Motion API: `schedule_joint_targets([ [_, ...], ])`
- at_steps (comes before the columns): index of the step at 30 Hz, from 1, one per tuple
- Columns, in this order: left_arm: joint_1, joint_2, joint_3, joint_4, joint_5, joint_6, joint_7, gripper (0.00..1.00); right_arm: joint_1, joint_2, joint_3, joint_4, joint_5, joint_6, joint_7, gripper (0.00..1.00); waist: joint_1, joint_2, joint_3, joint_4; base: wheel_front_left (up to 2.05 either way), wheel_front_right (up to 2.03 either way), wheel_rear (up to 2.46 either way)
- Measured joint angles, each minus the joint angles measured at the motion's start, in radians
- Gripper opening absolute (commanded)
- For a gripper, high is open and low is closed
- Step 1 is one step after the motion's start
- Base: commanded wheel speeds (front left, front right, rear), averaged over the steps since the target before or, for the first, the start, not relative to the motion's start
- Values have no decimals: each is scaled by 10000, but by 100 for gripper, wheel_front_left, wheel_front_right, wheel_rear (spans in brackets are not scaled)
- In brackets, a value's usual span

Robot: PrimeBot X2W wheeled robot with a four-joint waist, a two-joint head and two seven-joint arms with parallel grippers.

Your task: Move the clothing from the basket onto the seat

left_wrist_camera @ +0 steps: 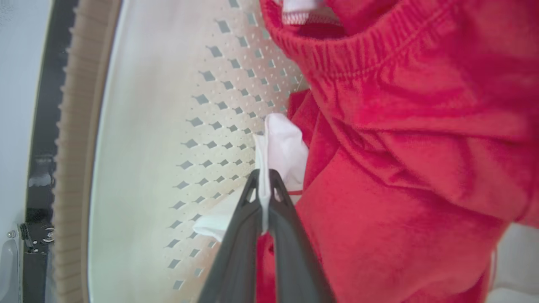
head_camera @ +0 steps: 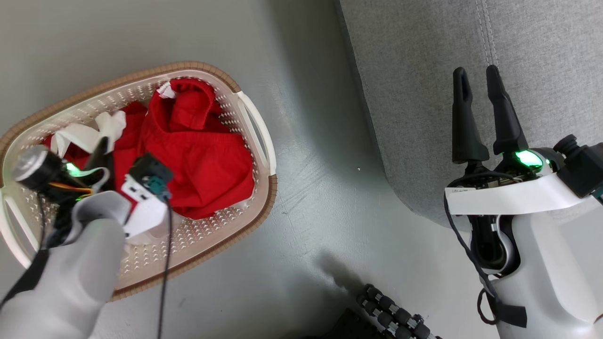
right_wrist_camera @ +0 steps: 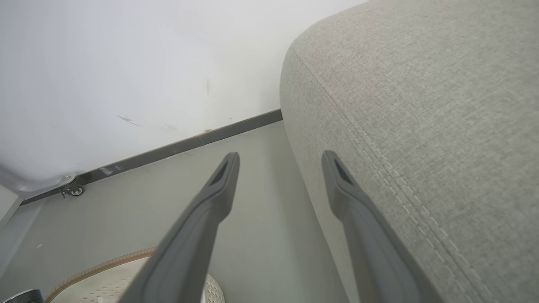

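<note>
The red garments (head_camera: 198,155) are heaped in the cream laundry basket (head_camera: 202,67), which stands on the grey floor (head_camera: 320,197) near the grey sofa (head_camera: 541,42). No garment is seen on the visible part of the sofa. A thin white fold (left_wrist_camera: 286,143) at the edge of one garment is pinched between the closed fingers of the left gripper (left_wrist_camera: 263,176), close to the perforated basket wall. The right gripper (head_camera: 478,77) is held over the sofa's edge, its fingers spread and nothing between them.

Only a narrow strip of fabric is caught, and near the fingertips, so it could be pulled free by the garment's own weight once a lift is begun. The two garments are bunched together, so the second might be dragged up with the first and dropped on the floor between basket and sofa. Should the cloth snag on the rim or a handle, the light basket could be tipped or dragged along.
</note>
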Motion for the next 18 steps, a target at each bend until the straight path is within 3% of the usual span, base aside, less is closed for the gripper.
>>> schedule_joint_targets([
  [5,0,-389,-73,-192,-4,15,-104,0,-153,0,-33,33,-8,0,-8,100,0,0,-67,65,0,0,0],
  [18,2,-366,-71,-775,-194,274,-771,0,-505,-4,169,111,-199,0,-8,100,0,0,-277,499,0,0,0],
])
